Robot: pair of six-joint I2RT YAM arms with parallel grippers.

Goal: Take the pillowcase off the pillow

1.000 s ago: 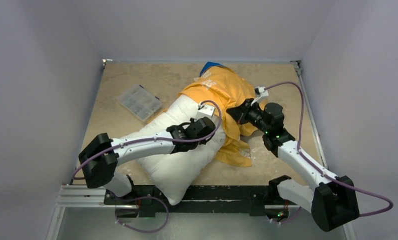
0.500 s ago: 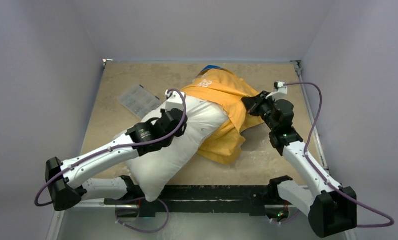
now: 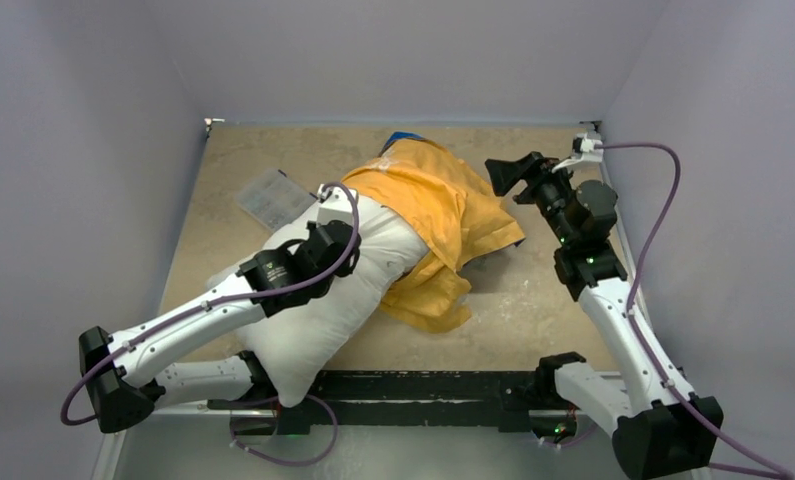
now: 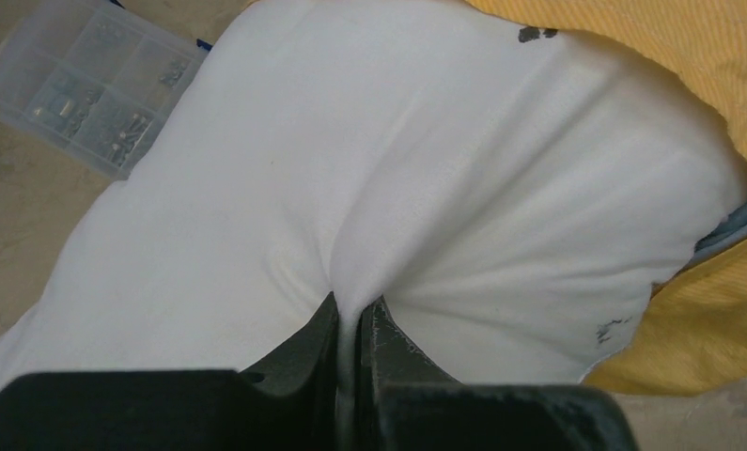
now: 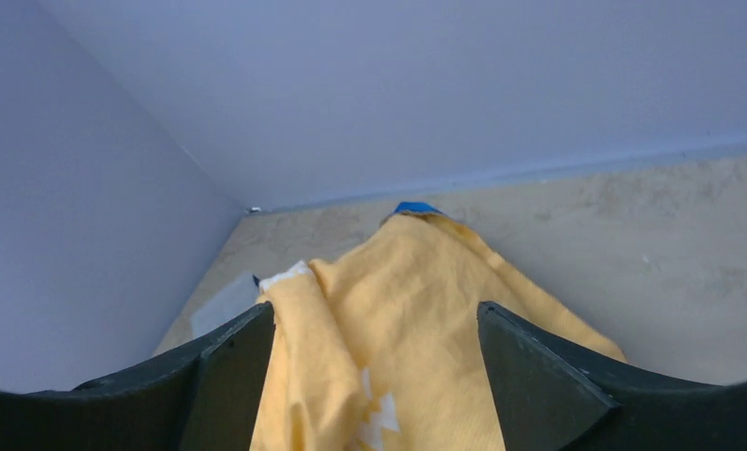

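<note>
while left jaws pinch the pillow (image 4: pixel 397 160) on the beige table (image 3: pixel 538 310), right jaws gape.

The left claw (image 4: pixel 355 324) sits at the bottom centre, its jaws pressed together on a pinched ridge of the white pillow (image 4: pixel 397 169), and creases fan out from the pinch. The orange-yellow pillowcase (image 4: pixel 689 56) covers the pillow's far right end, with a strip of blue-grey lining (image 4: pixel 736 221) at its edge. At top left a clear compartment box (image 4: pixel 87 85) lies on the bench (image 4: pixel 12 216), touching or just beside the pillow; its small contents look like hardware.
</note>
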